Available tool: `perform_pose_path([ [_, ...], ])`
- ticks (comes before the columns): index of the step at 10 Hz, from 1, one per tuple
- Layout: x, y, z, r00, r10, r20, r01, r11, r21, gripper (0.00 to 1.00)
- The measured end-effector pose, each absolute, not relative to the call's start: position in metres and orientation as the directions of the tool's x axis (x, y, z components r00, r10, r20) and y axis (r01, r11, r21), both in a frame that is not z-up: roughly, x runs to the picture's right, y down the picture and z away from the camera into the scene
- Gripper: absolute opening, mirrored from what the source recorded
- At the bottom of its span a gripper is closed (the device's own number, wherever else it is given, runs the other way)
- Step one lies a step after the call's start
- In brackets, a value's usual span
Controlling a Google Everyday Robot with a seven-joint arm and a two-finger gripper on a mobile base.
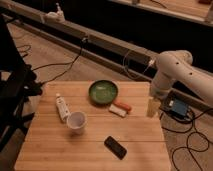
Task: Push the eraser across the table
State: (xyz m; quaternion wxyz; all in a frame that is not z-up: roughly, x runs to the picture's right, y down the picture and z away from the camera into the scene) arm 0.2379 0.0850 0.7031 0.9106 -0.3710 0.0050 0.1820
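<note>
The eraser [115,147] is a flat black slab lying at an angle near the front middle of the wooden table [60,145]. My gripper [152,109] hangs from the white arm [172,72] at the table's right edge, pointing down, well to the right of and behind the eraser and apart from it.
A green bowl [103,92] sits at the back middle. A small white block [118,110] and an orange piece [123,105] lie just right of it. A white cup [76,121] and a white tube [61,107] are on the left. Cables and a blue box [177,108] lie on the floor at right.
</note>
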Motion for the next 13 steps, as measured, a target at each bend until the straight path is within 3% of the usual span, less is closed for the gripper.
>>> perform_pose_path([
  [4, 0.238, 0.085, 0.703, 0.934, 0.328, -0.144, -0.335, 0.658, -0.674, 0.75],
  [11, 0.238, 0.09, 0.703, 0.937, 0.317, -0.144, -0.327, 0.656, -0.68, 0.06],
  [13, 0.23, 0.104, 0.707, 0.949, 0.29, -0.126, -0.292, 0.65, -0.701, 0.0],
])
